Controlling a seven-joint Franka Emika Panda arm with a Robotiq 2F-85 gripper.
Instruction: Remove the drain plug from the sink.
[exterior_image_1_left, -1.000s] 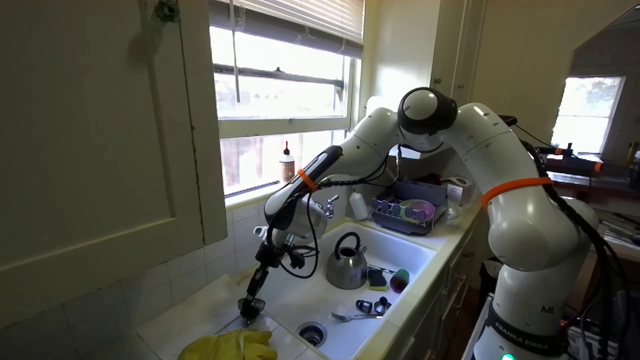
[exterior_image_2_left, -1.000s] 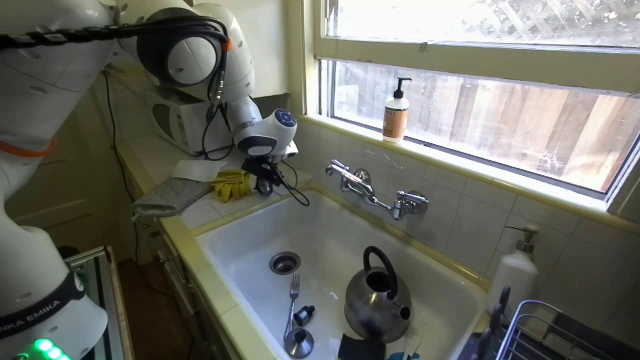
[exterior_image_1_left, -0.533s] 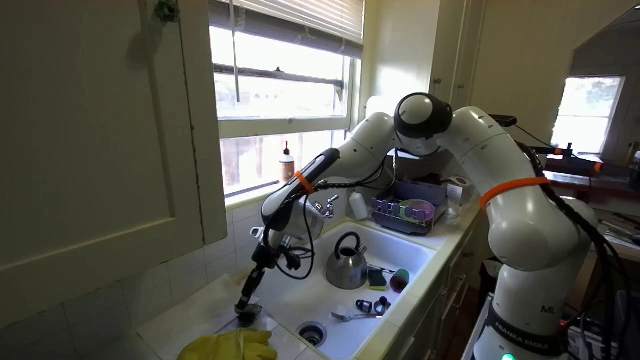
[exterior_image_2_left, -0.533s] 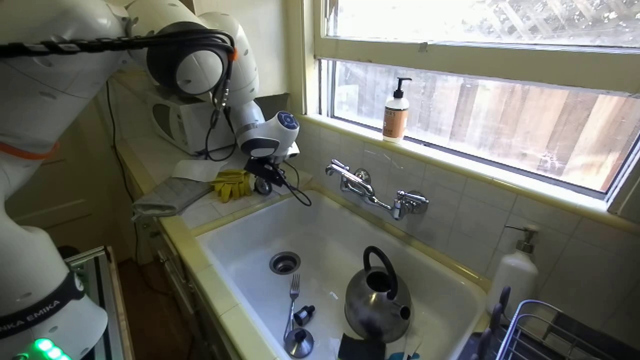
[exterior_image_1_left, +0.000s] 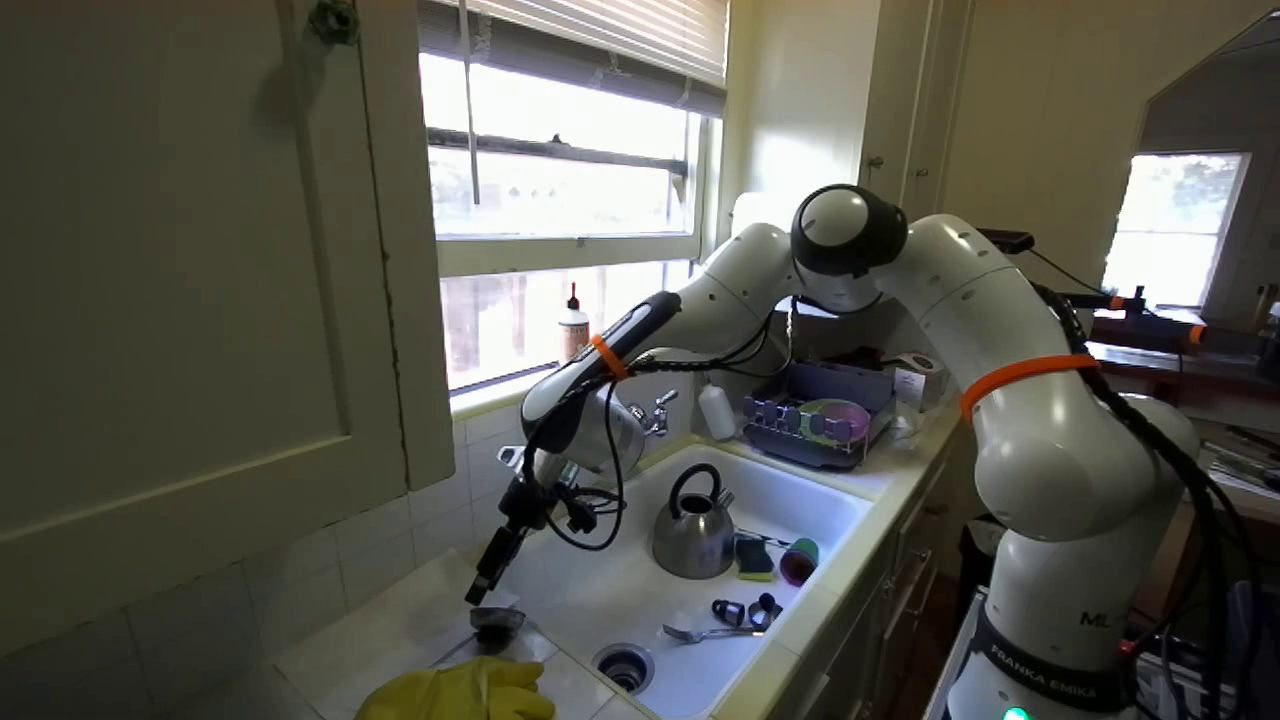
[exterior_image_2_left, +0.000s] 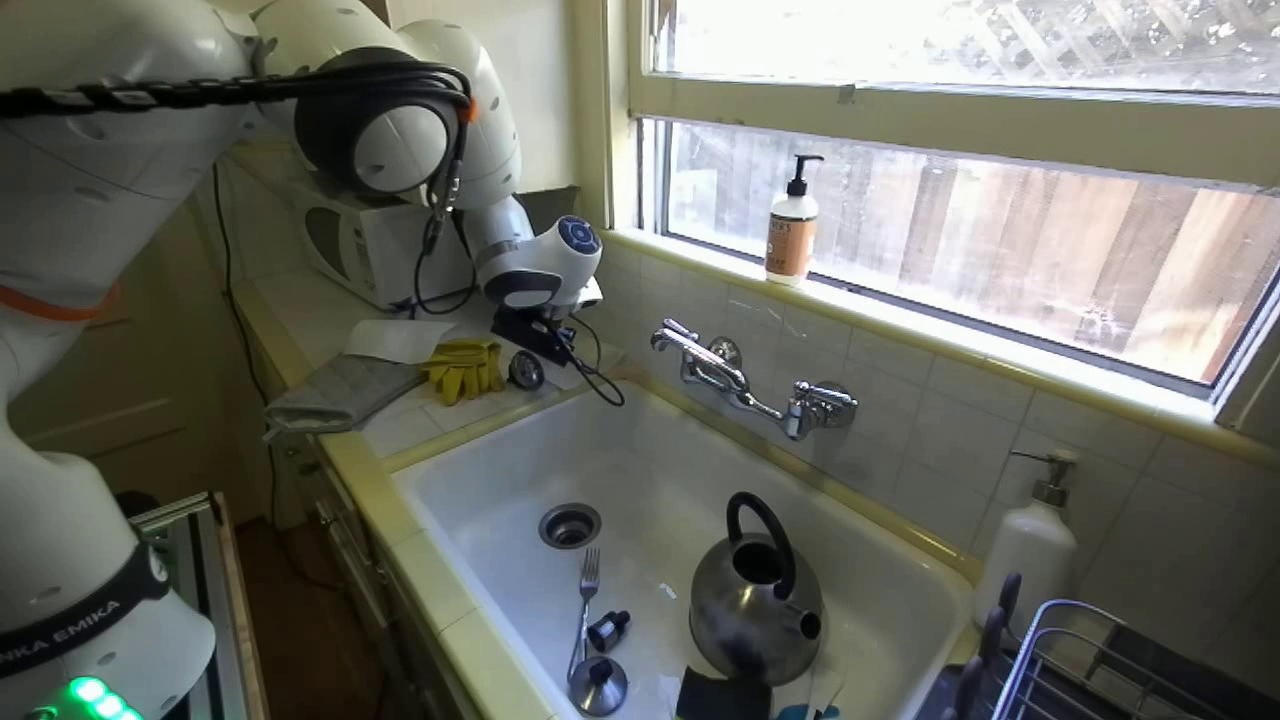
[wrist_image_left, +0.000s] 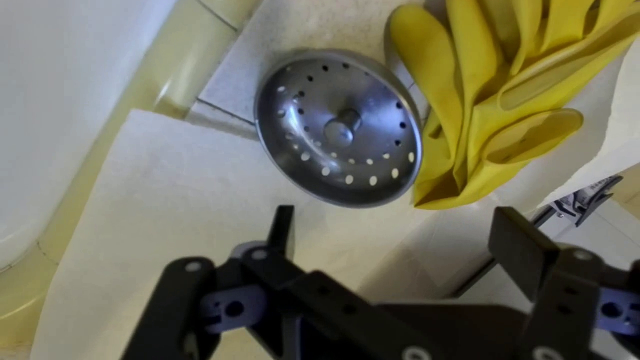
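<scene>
The drain plug (wrist_image_left: 340, 131) is a round perforated metal strainer cup with a central knob. It rests on the counter beside the sink (exterior_image_2_left: 690, 440), knob side up and tilted, as an exterior view (exterior_image_1_left: 496, 630) also shows. My gripper (wrist_image_left: 400, 230) stands open, its fingers wide apart with nothing between them. In an exterior view its fingertips (exterior_image_1_left: 474, 597) hang just above the drain plug, apart from it; elsewhere the wrist hides them. Inside the sink, the drain hole (exterior_image_2_left: 570, 526) is uncovered.
Yellow gloves (wrist_image_left: 465, 115) lie right beside the drain plug. A kettle (exterior_image_2_left: 755, 620), a fork (exterior_image_2_left: 590, 575) and a small dark piece (exterior_image_2_left: 608, 630) are in the sink. The faucet (exterior_image_2_left: 720, 370) juts from the wall. A raised yellow rim (exterior_image_2_left: 420, 455) borders the basin.
My gripper has opened and let go of the drain plug, which has settled lower on the counter. The hand has risen slightly, leaving a gap above it.
</scene>
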